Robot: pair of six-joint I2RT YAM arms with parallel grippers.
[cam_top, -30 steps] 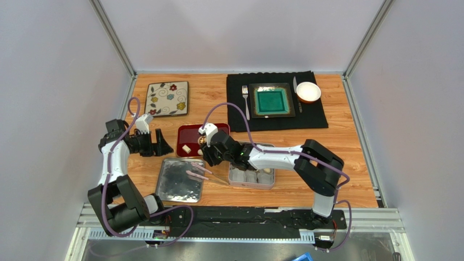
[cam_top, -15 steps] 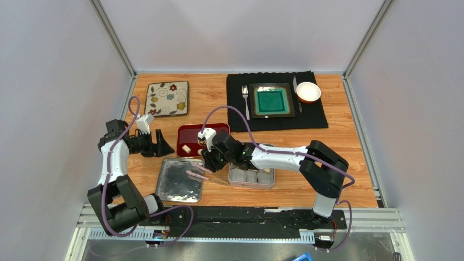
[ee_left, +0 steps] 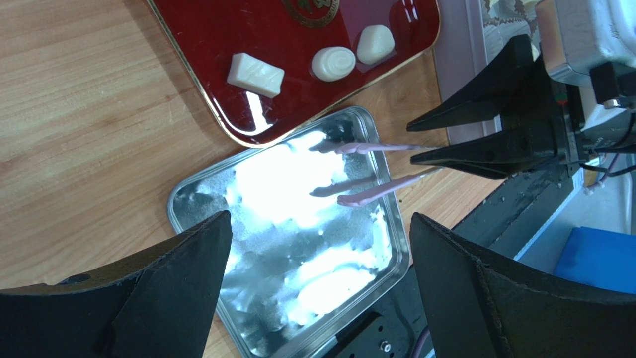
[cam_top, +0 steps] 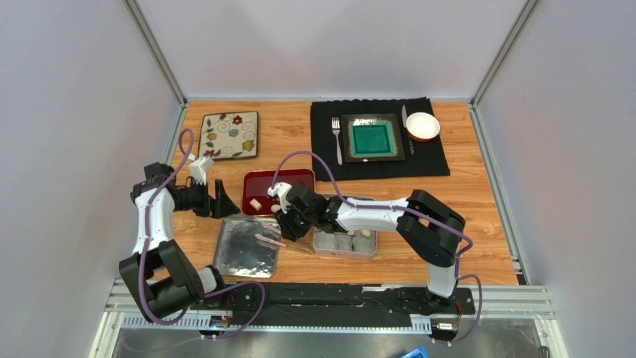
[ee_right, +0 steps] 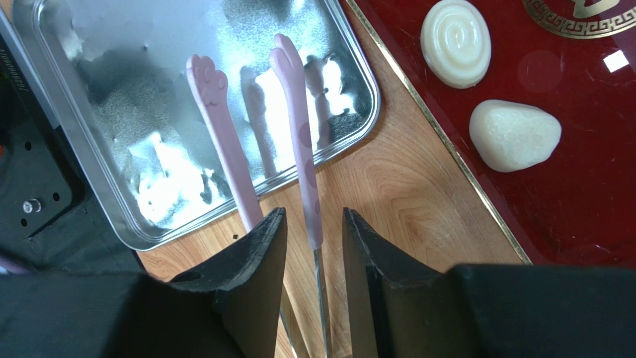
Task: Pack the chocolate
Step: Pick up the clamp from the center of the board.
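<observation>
The right gripper is closing on the pink tongs, tips apart over the tin lid. The left gripper is wide open, empty. The chocolates sit on the red tray. Slim tongs could twist and drop one.

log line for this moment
right gripper: closing on tongs, tips over silver tray | left gripper: open, empty | chocolates: three on red tray
</observation>
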